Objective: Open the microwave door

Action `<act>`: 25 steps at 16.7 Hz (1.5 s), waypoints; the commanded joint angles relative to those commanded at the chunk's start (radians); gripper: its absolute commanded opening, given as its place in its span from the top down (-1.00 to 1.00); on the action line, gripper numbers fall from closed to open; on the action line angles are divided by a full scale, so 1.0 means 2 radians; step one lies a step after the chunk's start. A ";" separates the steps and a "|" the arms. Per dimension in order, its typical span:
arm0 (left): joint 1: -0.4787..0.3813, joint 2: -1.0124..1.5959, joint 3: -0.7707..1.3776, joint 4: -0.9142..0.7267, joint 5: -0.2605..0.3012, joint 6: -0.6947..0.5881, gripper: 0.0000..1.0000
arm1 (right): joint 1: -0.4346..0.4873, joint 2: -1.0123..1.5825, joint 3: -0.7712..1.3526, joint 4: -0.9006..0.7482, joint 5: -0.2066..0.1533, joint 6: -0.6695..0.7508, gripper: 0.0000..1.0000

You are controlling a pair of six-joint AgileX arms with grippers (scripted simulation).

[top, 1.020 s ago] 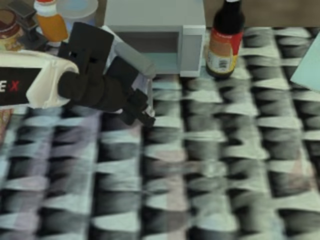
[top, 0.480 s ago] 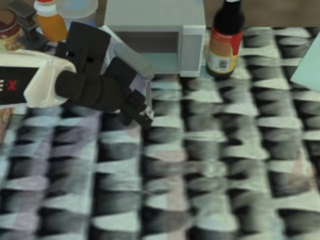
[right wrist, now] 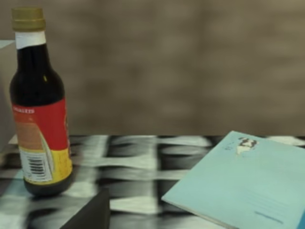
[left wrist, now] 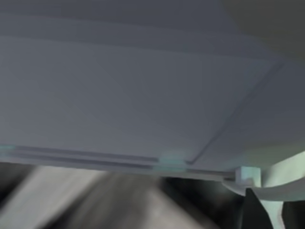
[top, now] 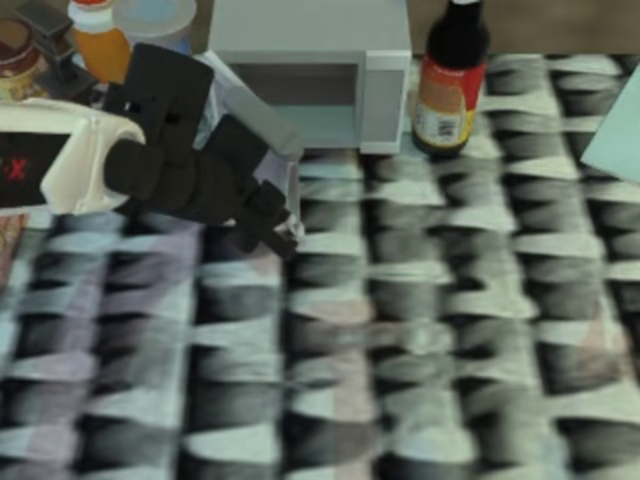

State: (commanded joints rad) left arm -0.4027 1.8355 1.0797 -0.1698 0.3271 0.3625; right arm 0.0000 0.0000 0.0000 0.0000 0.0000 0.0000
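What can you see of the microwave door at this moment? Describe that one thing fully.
The microwave door is a flat panel with a pale frame and a grey window, swung out to the left from the microwave so the pale cavity shows. Its free edge points toward the table's front. The left gripper sits at that edge; the left wrist view shows the panel's plain face close up.

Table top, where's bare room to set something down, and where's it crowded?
The whole near half of the table is bare, below the left pincer and microwave door. Far edge is crowded: microwave, dark sauce bottle, orange bottle, blue booklet.
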 joint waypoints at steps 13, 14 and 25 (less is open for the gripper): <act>0.000 0.000 0.000 0.000 0.000 0.000 1.00 | 0.000 0.000 0.000 0.000 0.000 0.000 -1.00; 0.000 0.000 0.000 0.000 0.000 0.000 1.00 | 0.000 0.000 0.000 0.000 0.000 0.000 -1.00; 0.008 -0.003 -0.001 -0.008 0.016 0.021 1.00 | 0.000 0.000 0.000 0.000 0.000 0.000 -1.00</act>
State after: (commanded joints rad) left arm -0.3870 1.8305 1.0778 -0.1851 0.3600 0.4050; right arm 0.0000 0.0000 0.0000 0.0000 0.0000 0.0000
